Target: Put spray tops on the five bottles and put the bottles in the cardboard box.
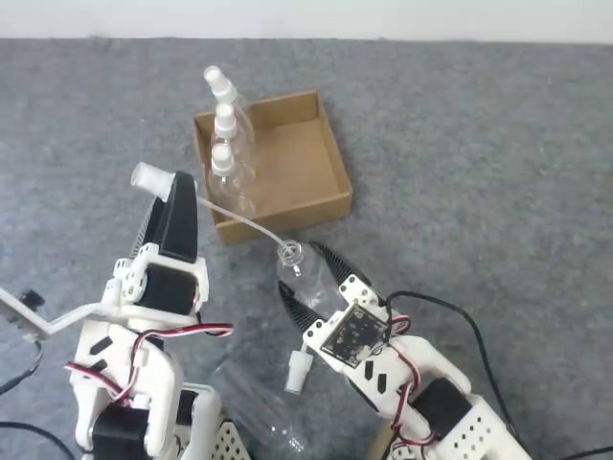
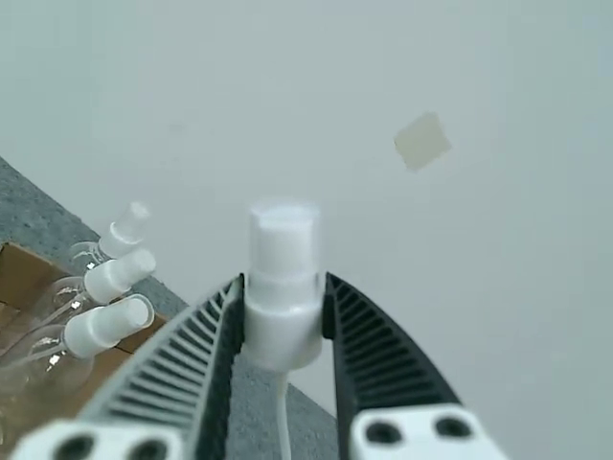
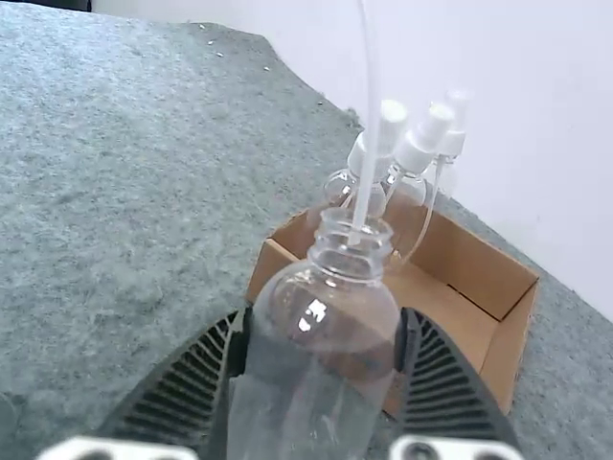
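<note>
Left gripper (image 2: 283, 311) clamped on a white spray top (image 2: 283, 278), nozzle cap poking out past the fingertips. Its thin clear dip tube (image 1: 239, 218) runs down into the open neck of a clear, uncapped plastic bottle (image 3: 321, 364), which the right gripper (image 3: 324, 331) holds by the body, neck beyond the fingertips. Cardboard box (image 1: 297, 158) just beyond that gripper, with three capped bottles (image 1: 230, 144) along one wall. Another bare bottle (image 1: 254, 407) lies between the arms, and a loose spray top (image 1: 299, 372) beside the right gripper.

Clear glossy plastic bottle (image 3: 321, 331), matt cardbd box (image 1: 299, 158), rough fuzzy tbl mat (image 1: 479, 144)
</note>
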